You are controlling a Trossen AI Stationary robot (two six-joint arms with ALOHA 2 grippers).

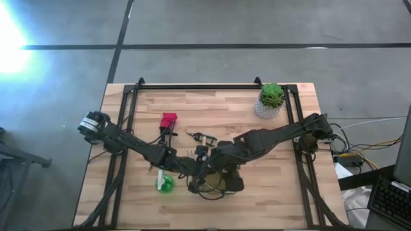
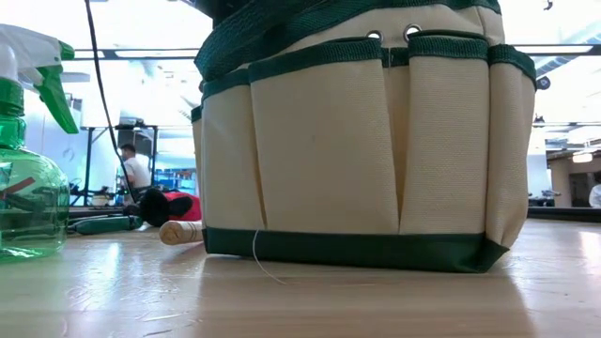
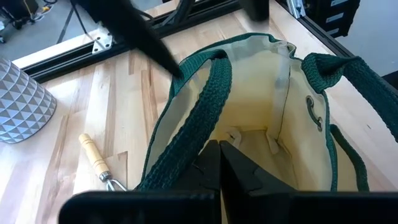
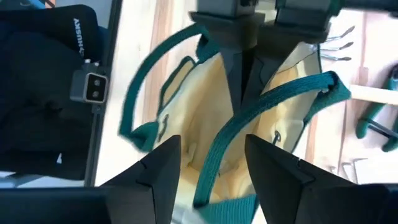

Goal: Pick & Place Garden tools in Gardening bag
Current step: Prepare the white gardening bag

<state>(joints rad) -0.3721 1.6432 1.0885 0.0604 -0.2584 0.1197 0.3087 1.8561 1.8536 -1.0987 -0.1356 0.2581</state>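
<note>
The right gripper (image 4: 208,165) hangs over the gardening bag's (image 2: 357,150) mouth, fingers spread, a green strap handle (image 4: 249,118) running between them. The left gripper (image 3: 219,165) is clenched beside the same mouth. One bag: cream fabric, green trim, at the table's (image 1: 282,192) near edge. One spray bottle (image 1: 165,183) stands just left of it; one wooden-handled tool (image 3: 96,158) lies beside it.

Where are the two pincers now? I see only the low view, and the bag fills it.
Observer: The right pincer is open above the gardening bag, with one green strap between its jaws.
Operator: And the left one?
Observer: The left pincer is shut at the bag's rim, on the opposite side.
Operator: Is the plant near them?
Observer: No, the potted plant stands at the table's far right corner, apart from the bag.
</note>
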